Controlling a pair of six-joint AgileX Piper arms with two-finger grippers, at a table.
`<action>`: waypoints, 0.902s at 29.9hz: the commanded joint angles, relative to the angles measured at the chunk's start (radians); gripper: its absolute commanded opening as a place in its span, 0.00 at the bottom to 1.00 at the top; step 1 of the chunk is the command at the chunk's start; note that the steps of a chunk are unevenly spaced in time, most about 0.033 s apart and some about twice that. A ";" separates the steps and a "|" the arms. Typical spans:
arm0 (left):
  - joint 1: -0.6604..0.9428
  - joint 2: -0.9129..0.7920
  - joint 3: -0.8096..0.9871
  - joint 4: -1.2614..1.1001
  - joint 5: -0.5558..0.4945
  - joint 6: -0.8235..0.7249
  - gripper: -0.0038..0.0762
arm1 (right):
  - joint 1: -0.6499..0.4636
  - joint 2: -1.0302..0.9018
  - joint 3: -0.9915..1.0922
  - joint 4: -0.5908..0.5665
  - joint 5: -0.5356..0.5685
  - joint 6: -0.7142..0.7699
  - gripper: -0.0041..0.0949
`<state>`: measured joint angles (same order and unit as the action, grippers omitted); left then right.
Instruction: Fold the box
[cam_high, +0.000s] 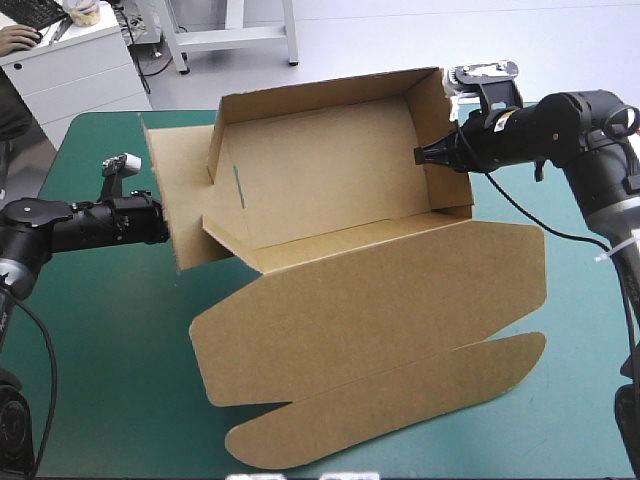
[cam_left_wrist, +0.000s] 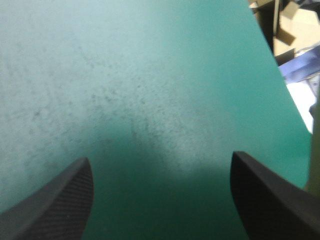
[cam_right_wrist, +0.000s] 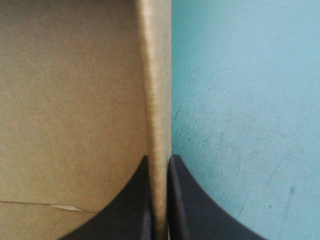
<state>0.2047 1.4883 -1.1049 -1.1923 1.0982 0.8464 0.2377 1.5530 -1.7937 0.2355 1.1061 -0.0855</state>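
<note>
Brown box (cam_high: 330, 180) half-raised mid-frame, lid (cam_high: 380, 300) flat, one flap (cam_high: 175, 200) loose; right gripper (cam_high: 425, 155) pinching upper-right wall (cam_high: 447, 135), left gripper (cam_left_wrist: 160, 157) spread.

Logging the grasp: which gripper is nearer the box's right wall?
Right. The right gripper is shut on that wall of the box; the left gripper, open, is by the opposite flap.

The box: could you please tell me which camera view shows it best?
The high view: the box shows nearly whole, walls raised, lid flat. The right wrist view shows only one wall, clamped in the right end effector. The left wrist view shows mostly teal-green cover.
</note>
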 joint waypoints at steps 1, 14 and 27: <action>-0.007 -0.034 -0.025 -0.209 0.101 0.096 0.72 | -0.034 -0.032 -0.033 0.041 -0.068 0.006 0.02; -0.009 -0.036 -0.025 -0.386 0.193 0.162 0.72 | -0.044 -0.031 -0.033 0.025 -0.068 0.002 0.02; -0.078 -0.087 -0.099 -0.342 0.193 0.096 0.72 | -0.044 -0.031 -0.033 -0.057 -0.066 0.011 0.02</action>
<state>0.1351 1.4594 -1.1536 -1.4619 1.1877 0.9646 0.1986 1.5607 -1.7937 0.1745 1.1036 -0.0838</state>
